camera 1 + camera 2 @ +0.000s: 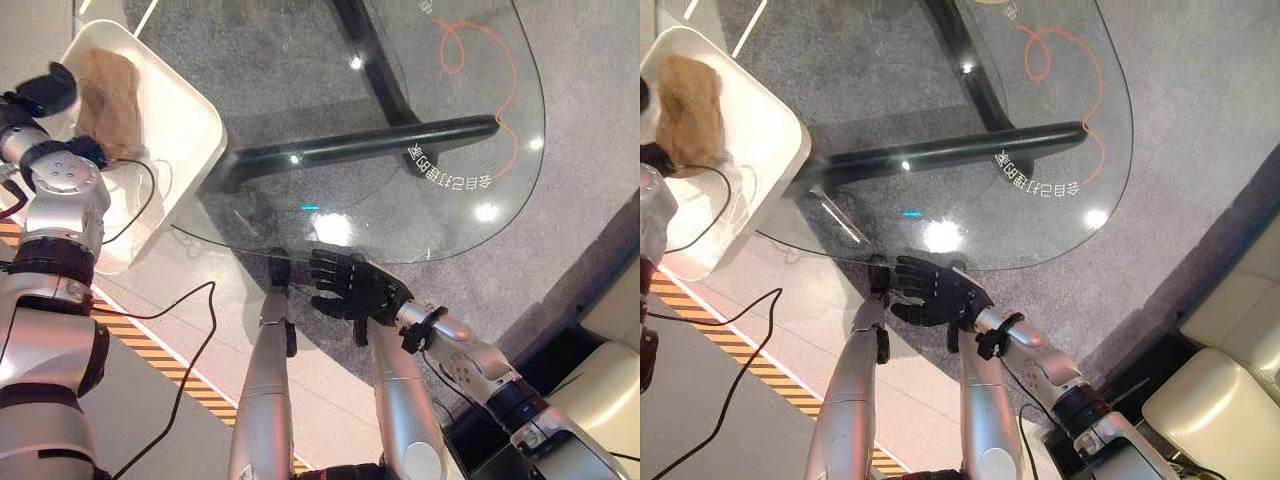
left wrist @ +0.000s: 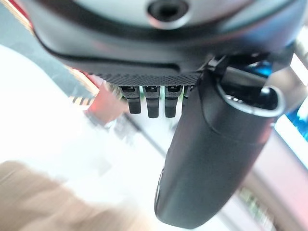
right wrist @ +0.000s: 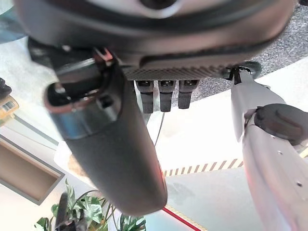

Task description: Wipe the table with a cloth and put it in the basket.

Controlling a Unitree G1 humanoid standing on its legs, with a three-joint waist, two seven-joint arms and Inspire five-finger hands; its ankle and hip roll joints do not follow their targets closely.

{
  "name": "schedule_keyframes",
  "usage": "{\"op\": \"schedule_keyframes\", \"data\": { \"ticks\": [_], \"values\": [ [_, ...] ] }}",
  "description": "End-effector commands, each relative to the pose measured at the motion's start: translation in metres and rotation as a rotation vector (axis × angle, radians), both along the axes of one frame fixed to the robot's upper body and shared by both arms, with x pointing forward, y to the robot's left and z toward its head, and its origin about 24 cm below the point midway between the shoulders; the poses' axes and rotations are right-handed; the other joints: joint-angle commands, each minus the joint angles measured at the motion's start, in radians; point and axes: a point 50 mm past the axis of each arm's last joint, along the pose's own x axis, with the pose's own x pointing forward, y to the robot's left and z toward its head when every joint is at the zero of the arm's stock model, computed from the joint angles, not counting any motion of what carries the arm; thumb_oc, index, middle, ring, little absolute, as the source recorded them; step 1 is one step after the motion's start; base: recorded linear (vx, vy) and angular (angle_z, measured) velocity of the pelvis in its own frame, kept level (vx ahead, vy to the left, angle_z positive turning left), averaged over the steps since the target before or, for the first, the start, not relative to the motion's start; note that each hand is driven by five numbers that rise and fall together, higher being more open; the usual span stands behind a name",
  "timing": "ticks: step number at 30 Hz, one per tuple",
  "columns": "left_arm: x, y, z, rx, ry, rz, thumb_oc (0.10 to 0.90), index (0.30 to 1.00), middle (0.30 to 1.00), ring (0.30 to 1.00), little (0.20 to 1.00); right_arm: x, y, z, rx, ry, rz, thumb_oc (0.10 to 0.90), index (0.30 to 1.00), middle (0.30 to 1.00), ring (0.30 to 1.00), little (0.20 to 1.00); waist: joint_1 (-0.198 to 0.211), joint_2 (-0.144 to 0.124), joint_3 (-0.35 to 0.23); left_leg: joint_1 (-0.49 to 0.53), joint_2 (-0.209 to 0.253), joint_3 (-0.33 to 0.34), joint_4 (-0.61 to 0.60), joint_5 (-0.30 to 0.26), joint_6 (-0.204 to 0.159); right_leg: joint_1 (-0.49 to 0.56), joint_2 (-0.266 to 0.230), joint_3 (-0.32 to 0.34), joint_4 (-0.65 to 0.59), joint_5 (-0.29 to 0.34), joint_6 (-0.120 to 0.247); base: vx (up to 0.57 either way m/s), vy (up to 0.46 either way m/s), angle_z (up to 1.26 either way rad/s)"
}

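Left eye view: a round glass bench (image 1: 470, 190) on a black metal base (image 1: 360, 150), orange loop marking and printed characters on its top.
Floor: grey carpet under the glass, pale tiles nearer the robot, yellow-and-black hazard tape (image 1: 150, 345) across them.
Cloth: the brown cloth (image 1: 108, 100) lies crumpled inside the white basket (image 1: 185, 120), which stands on the bench.
Left hand: the left hand (image 1: 45, 88) is at the basket's edge near the cloth; fingers straight, holding nothing.
Right hand: the right hand (image 1: 355, 287) hangs just off the bench's near rim, fingers spread, empty.
Room: cream cushions (image 1: 1230, 400) at the right.
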Motion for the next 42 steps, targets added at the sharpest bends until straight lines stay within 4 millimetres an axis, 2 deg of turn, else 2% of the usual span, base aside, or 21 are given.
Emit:
{"op": "schedule_keyframes", "data": {
  "ticks": [1,6,10,12,15,16,18,20,21,22,23,26,28,31,32,35,37,42],
  "values": [
    [-0.035,0.022,0.043,0.082,-0.234,0.114,0.8,0.9,0.9,0.9,0.9,-0.013,0.014,0.011,0.143,-0.056,0.032,0.8,0.9,0.9,0.9,0.9,0.014,0.023,-0.021,0.098,-0.056,0.079,0.049,-0.121,0.076,0.087,0.035,0.027,-0.139,0.085,0.017,-0.07,-0.094,0.02],
    [-0.039,0.024,0.029,0.105,-0.25,0.09,0.8,0.9,0.9,0.9,0.9,-0.016,0.007,-0.001,0.125,-0.032,-0.017,0.8,0.9,0.9,0.9,0.9,0.028,0.016,-0.021,0.181,-0.054,0.075,0.025,-0.121,0.065,0.176,0.032,0.015,-0.16,0.073,0.014,-0.07,-0.109,0.0],
    [-0.033,0.02,-0.013,0.127,-0.121,-0.051,0.8,0.9,0.9,0.9,0.9,-0.02,-0.004,-0.019,0.104,0.018,-0.073,0.8,0.9,0.9,0.9,0.9,0.049,0.012,-0.021,0.28,-0.052,0.065,-0.013,-0.111,0.053,0.276,0.027,0.005,-0.184,0.061,0.013,-0.07,-0.121,-0.03],
    [-0.028,0.011,-0.051,0.112,-0.009,-0.162,0.8,0.9,0.9,0.9,0.9,-0.024,-0.01,-0.032,0.081,0.05,-0.114,0.8,0.9,0.9,0.9,0.9,0.061,0.014,-0.021,0.347,-0.056,0.056,-0.049,-0.097,0.047,0.343,0.025,0.0,-0.207,0.059,0.013,-0.09,-0.14,-0.03],
    [-0.029,-0.003,-0.104,0.082,0.131,-0.288,0.8,0.9,0.9,0.9,0.9,-0.033,-0.018,-0.049,0.045,0.099,-0.16,0.8,0.9,0.9,0.9,0.9,0.073,0.014,-0.056,0.397,-0.057,0.044,-0.085,-0.092,0.042,0.394,0.021,-0.003,-0.23,0.053,0.016,-0.01,-0.101,-0.02],
    [-0.034,-0.019,-0.147,0.059,0.245,-0.366,0.8,0.9,0.9,0.9,0.9,-0.041,-0.024,-0.064,0.001,0.14,-0.207,0.8,0.9,0.9,0.9,0.9,0.084,0.015,-0.088,0.428,-0.059,0.033,-0.108,-0.088,0.04,0.432,0.015,-0.007,-0.251,0.052,0.019,0.0,-0.124,0.0],
    [-0.044,-0.035,-0.191,-0.029,0.335,-0.433,0.8,0.9,0.9,0.9,0.9,-0.049,-0.035,-0.082,-0.112,0.18,-0.282,0.8,0.9,0.9,0.9,0.9,0.092,0.017,-0.117,0.462,-0.059,0.019,-0.139,-0.082,0.037,0.472,0.012,-0.015,-0.274,0.051,0.022,0.0,-0.118,0.0],
    [-0.063,-0.055,-0.241,-0.133,0.442,-0.504,0.8,0.9,0.9,0.9,0.9,-0.057,-0.052,-0.1,-0.273,0.213,-0.354,0.8,0.9,0.9,0.9,0.9,0.105,0.022,-0.153,0.506,-0.057,0.003,-0.174,-0.074,0.035,0.526,0.005,-0.028,-0.304,0.052,0.027,0.0,-0.096,0.13],
    [-0.073,-0.064,-0.262,-0.198,0.485,-0.543,0.8,0.9,0.9,0.9,0.9,-0.06,-0.057,-0.106,-0.316,0.242,-0.379,0.8,0.9,0.9,0.9,0.9,0.11,0.024,-0.17,0.526,-0.056,-0.004,-0.188,-0.069,0.033,0.55,0.003,-0.035,-0.318,0.054,0.027,0.01,-0.08,0.17],
    [-0.079,-0.069,-0.273,-0.223,0.51,-0.563,0.8,0.9,0.9,0.9,0.9,-0.063,-0.06,-0.11,-0.33,0.268,-0.393,0.8,0.9,0.9,0.9,0.9,0.112,0.025,-0.18,0.537,-0.055,-0.008,-0.194,-0.068,0.032,0.565,0.002,-0.04,-0.326,0.054,0.027,0.03,-0.089,0.1],
    [-0.094,-0.081,-0.3,-0.308,0.584,-0.599,0.8,0.9,0.9,0.9,0.9,-0.07,-0.068,-0.119,-0.342,0.334,-0.426,0.8,0.9,0.9,0.9,0.9,0.117,0.026,-0.206,0.567,-0.053,-0.016,-0.204,-0.068,0.029,0.605,0.002,-0.049,-0.344,0.052,0.025,0.05,-0.082,0.12],
    [-0.118,-0.1,-0.338,-0.417,0.735,-0.66,0.8,0.9,0.9,0.9,0.9,-0.085,-0.077,-0.135,-0.359,0.439,-0.461,0.8,0.9,0.9,0.9,0.9,0.125,0.026,-0.253,0.614,-0.047,-0.022,-0.224,-0.069,0.026,0.665,0.004,-0.063,-0.37,0.05,0.022,0.05,-0.076,0.19],
    [-0.139,-0.113,-0.365,-0.503,0.866,-0.677,0.8,0.9,0.9,0.9,0.9,-0.101,-0.08,-0.151,-0.364,0.536,-0.489,0.8,0.9,0.9,0.9,0.9,0.128,0.024,-0.293,0.65,-0.041,-0.024,-0.239,-0.069,0.025,0.704,0.007,-0.072,-0.385,0.05,0.021,0.07,-0.073,0.01],
    [-0.161,-0.124,-0.391,-0.561,1.011,-0.695,0.8,0.9,0.9,0.9,0.9,-0.119,-0.081,-0.167,-0.351,0.637,-0.505,0.8,0.9,0.9,0.9,0.9,0.127,0.022,-0.337,0.691,-0.033,-0.025,-0.249,-0.076,0.023,0.746,0.01,-0.078,-0.396,0.045,0.019,0.09,-0.054,0.15],
    [-0.179,-0.13,-0.408,-0.62,1.122,-0.708,0.8,0.9,0.9,0.9,0.9,-0.132,-0.081,-0.177,-0.38,0.697,-0.499,0.8,0.9,0.9,0.9,0.9,0.122,0.021,-0.365,0.718,-0.026,-0.02,-0.258,-0.08,0.022,0.77,0.012,-0.075,-0.402,0.041,0.019,0.12,-0.044,0.12],
    [-0.208,-0.135,-0.43,-0.723,1.262,-0.688,0.8,0.9,0.9,0.9,0.9,-0.154,-0.084,-0.193,-0.461,0.785,-0.492,0.8,0.9,0.9,0.9,0.9,0.112,0.021,-0.406,0.77,-0.013,-0.01,-0.288,-0.085,0.021,0.815,0.017,-0.07,-0.425,0.038,0.021,0.07,-0.038,-0.03],
    [-0.227,-0.135,-0.44,-0.782,1.339,-0.67,0.8,0.9,0.9,0.9,0.9,-0.166,-0.086,-0.2,-0.471,0.841,-0.502,0.8,0.9,0.9,0.9,0.9,0.106,0.021,-0.423,0.797,-0.005,-0.003,-0.308,-0.085,0.019,0.837,0.017,-0.065,-0.443,0.04,0.025,0.02,-0.019,-0.1],
    [-0.241,-0.139,-0.448,-0.892,1.37,-0.644,0.8,0.9,0.9,0.9,0.9,-0.182,-0.089,-0.208,-0.524,0.929,-0.506,0.8,0.9,0.9,0.9,0.9,0.09,0.025,-0.447,0.837,0.006,0.018,-0.336,-0.092,0.017,0.868,0.017,-0.053,-0.481,0.05,0.031,0.02,0.008,-0.1]
  ]
}}
